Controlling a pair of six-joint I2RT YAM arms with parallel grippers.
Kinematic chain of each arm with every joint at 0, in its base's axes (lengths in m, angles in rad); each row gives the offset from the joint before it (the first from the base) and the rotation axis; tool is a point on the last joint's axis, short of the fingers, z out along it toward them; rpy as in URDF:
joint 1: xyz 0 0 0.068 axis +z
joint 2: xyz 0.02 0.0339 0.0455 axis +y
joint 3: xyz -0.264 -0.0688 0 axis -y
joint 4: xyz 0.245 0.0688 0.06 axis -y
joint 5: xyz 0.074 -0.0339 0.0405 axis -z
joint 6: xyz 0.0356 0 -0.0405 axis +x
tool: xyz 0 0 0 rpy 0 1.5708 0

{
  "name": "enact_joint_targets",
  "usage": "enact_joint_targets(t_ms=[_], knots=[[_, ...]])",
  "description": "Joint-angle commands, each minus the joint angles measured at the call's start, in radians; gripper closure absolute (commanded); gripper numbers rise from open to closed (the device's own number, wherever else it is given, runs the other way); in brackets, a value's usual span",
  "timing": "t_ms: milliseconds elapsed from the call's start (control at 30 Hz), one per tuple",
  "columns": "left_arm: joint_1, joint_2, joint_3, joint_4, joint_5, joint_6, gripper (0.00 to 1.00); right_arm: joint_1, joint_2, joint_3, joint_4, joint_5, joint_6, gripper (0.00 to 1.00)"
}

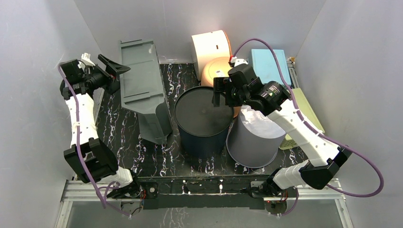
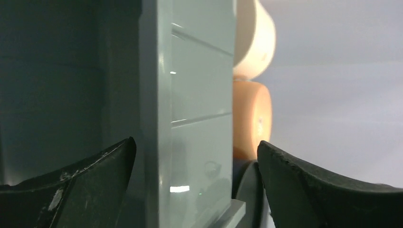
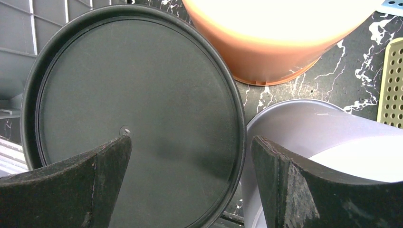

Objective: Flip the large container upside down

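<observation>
Large grey rectangular container (image 1: pixel 142 80) left of centre on the black marbled table (image 1: pixel 121 135), long flat ribbed face turned up, far end near the back wall, near end sloping down to the tabletop just beside the dark round bin (image 1: pixel 202 118). Seen in the left wrist view as a pale grey ribbed panel (image 2: pixel 199 95) filling the middle of the picture. Left gripper (image 1: pixel 115 75) at the container's left edge near its far end, claw spread wide, with the container's edge between the fingers (image 2: pixel 85 190) and not clamped; one finger close against the shaded side, the other well off the pale face. Dark round bin at mid-table, closed flat disc face up (image 3: pixel 142 90), a small moulding mark at its centre. Right gripper (image 1: pixel 223 95) hanging above that disc near its far right rim, claw also spread wide (image 3: pixel 191 140), holding nothing. Grey round bucket (image 1: pixel 252 142) tilted just right of the dark bin, touching it or nearly so, a white sheet (image 1: pixel 259 121) showing at its upper end. Orange round bin (image 1: pixel 216 71) behind the dark one, partly under the right wrist. Cream cylinder (image 1: pixel 211 47) on its side behind the orange bin, against the back wall. Light blue box (image 1: pixel 268 64) in the far right corner. Yellow-green perforated basket (image 1: pixel 304 114) along the right wall, partly hidden by the right arm.
</observation>
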Motion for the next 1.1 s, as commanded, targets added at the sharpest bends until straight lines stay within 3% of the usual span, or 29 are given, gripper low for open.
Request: enact_joint_targets(t_ms=[0, 133, 267, 467, 633, 800, 967, 1067], knots=[[0.004, -0.037, 0.143, -0.347, -0.259, 0.24, 0.02, -0.003, -0.038, -0.006, 0.051, -0.003, 0.009, 0.02], [0.004, -0.07, 0.244, -0.427, -0.526, 0.258, 0.02, -0.003, -0.022, 0.024, 0.037, 0.001, -0.003, 0.02], [-0.027, -0.073, 0.343, -0.465, -0.653, 0.357, 0.02, -0.004, -0.011, 0.039, 0.042, 0.005, -0.009, 0.02], [-0.359, -0.012, 0.424, -0.556, -0.985, 0.513, 0.02, -0.003, 0.007, 0.022, 0.069, -0.021, 0.009, 0.02], [-0.414, 0.042, 0.386, -0.581, -1.09, 0.549, 0.02, -0.003, 0.012, 0.024, 0.084, -0.034, 0.022, 0.02], [-0.415, 0.053, 0.354, -0.566, -1.114, 0.565, 0.24, -0.004, 0.018, 0.024, 0.088, -0.035, 0.029, 0.02], [-0.414, 0.029, 0.32, -0.546, -1.119, 0.573, 0.36, -0.004, 0.033, 0.027, 0.09, -0.048, 0.03, 0.02], [-0.415, 0.016, 0.29, -0.534, -1.12, 0.576, 0.49, -0.003, 0.045, 0.031, 0.09, -0.055, 0.027, 0.02]])
